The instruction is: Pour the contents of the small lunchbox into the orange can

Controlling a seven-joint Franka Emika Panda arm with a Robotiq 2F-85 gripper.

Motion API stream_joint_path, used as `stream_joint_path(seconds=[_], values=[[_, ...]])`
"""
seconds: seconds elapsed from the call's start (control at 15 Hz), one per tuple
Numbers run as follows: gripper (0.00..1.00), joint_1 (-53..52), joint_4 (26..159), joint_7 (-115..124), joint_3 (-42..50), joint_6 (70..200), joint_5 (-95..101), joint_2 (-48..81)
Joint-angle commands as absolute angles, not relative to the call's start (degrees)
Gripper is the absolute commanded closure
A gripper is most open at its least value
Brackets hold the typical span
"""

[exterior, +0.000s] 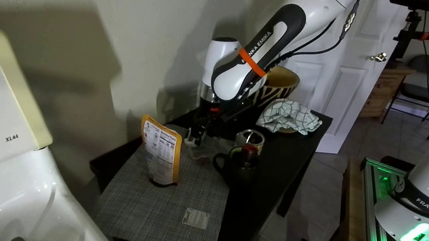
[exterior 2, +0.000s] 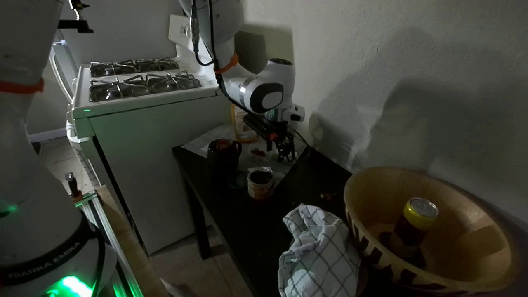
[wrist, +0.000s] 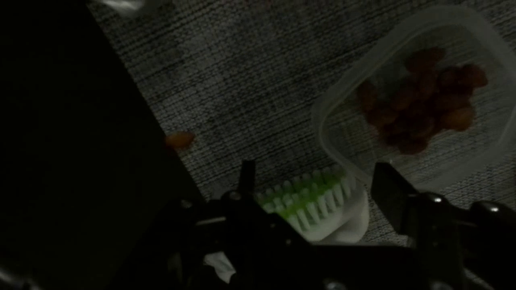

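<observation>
Spread wide, the hand is low beside the small lunchbox, a clear tub on the gray mat with reddish-brown pieces inside. A green-and-white brush shows in the hand's gap; I cannot tell whether they touch. Nearby, the orange can stands upright on the table, close to a dark mug. A yellow-edged pouch stands on the mat too.
</observation>
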State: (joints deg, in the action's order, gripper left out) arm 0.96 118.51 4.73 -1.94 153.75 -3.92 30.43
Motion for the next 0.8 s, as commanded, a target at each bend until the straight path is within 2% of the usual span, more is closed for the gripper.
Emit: stream_joint_path(seconds=[0.0, 0.47, 0.73], values=[[0.26, 2.12, 119.49, 2.64, -2.80, 153.66, -5.89, 29.87], [0.21, 2.36, 122.29, 1.03, -4.13, 155.37, -7.00, 25.76], [0.27, 2.39, 123.84, 1.17, -4.50, 155.33, -7.95, 24.66]])
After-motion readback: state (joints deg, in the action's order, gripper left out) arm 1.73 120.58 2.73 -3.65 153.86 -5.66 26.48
